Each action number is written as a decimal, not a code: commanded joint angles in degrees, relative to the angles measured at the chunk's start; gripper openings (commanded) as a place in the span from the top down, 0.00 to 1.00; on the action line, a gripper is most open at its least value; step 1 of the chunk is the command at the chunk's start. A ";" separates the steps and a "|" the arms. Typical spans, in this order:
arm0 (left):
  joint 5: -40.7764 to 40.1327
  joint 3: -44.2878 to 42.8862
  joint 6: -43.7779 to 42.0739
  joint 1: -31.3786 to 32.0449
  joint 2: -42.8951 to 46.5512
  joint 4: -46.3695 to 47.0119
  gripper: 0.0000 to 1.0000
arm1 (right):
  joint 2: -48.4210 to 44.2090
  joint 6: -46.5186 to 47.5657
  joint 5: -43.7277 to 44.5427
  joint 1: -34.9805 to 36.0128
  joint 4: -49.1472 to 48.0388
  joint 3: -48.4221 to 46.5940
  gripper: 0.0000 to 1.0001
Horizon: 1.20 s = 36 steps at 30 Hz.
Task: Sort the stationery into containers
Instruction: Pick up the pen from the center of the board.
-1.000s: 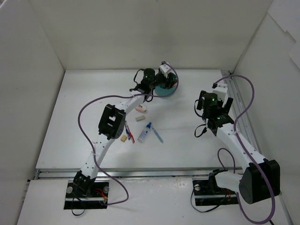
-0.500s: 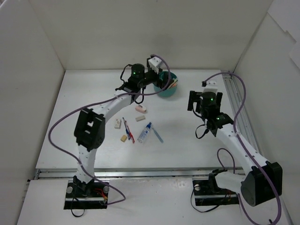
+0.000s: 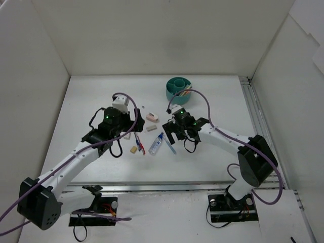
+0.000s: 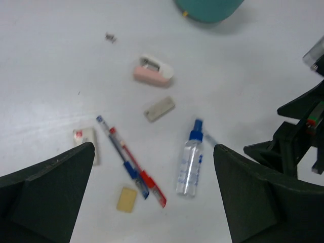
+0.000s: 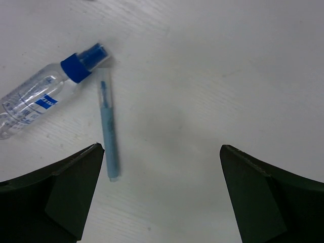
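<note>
Frame: in the top view, 12 o'clock points away from the arm bases.
Teal cup (image 3: 178, 86): upright at the table's (image 3: 91, 96) far side, at 1 o'clock from the loose items and well apart from them; thin orange and pale sticks show at its 4 o'clock rim.
Spray bottle (image 4: 189, 161): clear with a blue cap, lying flat, cap toward 12 o'clock.
Light blue pen (image 5: 109, 132): flat, just beside the bottle at its 3 o'clock.
Red pen (image 4: 153, 186) and blue pen (image 4: 132, 173): side by side, touching, at 9 o'clock of the bottle.
Pink stapler (image 4: 153, 74): at 12 o'clock of the group.
Grey eraser (image 4: 159, 109): between the pink stapler and the bottle.
White eraser (image 4: 87, 143): at 9 o'clock of the pens.
Tan eraser (image 4: 126, 199): at 7 o'clock of the pens.
Left gripper (image 4: 153, 147): fingers wide, holding nothing, above the pens' 9 o'clock side.
Right gripper (image 5: 161, 147): fingers wide, holding nothing, above the light blue pen.
</note>
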State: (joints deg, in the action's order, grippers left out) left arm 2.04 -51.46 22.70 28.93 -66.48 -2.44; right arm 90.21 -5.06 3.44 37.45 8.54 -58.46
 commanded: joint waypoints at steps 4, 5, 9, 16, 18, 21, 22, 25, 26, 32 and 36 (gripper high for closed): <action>-9.76 9.52 6.30 -1.59 16.37 -4.84 0.00 | 8.90 -0.30 -0.19 4.47 -0.36 -8.25 0.03; -10.56 9.97 6.48 -1.59 17.69 -5.55 0.00 | 9.97 -0.30 -0.89 4.99 -0.36 -9.38 0.04; -12.06 11.82 6.57 -2.12 22.43 -7.67 0.00 | 14.28 -0.56 0.34 5.79 -0.27 -10.89 0.17; -12.94 12.35 6.04 -2.65 24.82 -8.81 0.00 | 17.45 -3.37 1.57 5.79 -0.36 -10.01 0.50; -13.29 12.09 5.87 -2.65 24.73 -9.34 0.00 | 17.10 -4.77 2.44 5.62 -0.45 -9.40 0.70; -13.73 11.91 6.04 -2.65 24.55 -9.43 0.00 | 15.87 -6.44 4.20 4.39 -0.45 -7.82 0.84; -13.73 11.91 5.87 -2.65 24.47 -9.25 0.00 | 14.83 -6.63 4.55 3.86 -0.54 -7.03 0.85; -13.73 11.91 5.95 -2.65 23.94 -8.73 0.00 | 11.48 -6.98 6.65 1.49 -1.24 -5.10 0.95; -13.21 11.82 5.95 -2.65 23.33 -8.55 0.00 | 10.78 -6.89 7.53 0.61 -1.50 -4.83 0.96; -9.34 10.86 6.39 -5.64 20.34 -7.58 0.00 | 1.03 -5.23 10.19 -4.65 -12.19 -2.28 1.00; -8.20 9.98 6.39 -8.35 19.37 -7.93 0.00 | -5.65 -3.47 1.43 -9.93 -32.99 1.76 1.00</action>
State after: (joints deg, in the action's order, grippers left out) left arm -7.66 -38.57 28.73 22.06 -46.65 -13.08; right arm 90.63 -10.15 8.80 30.68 -5.08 -57.91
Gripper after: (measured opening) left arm 0.996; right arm 0.116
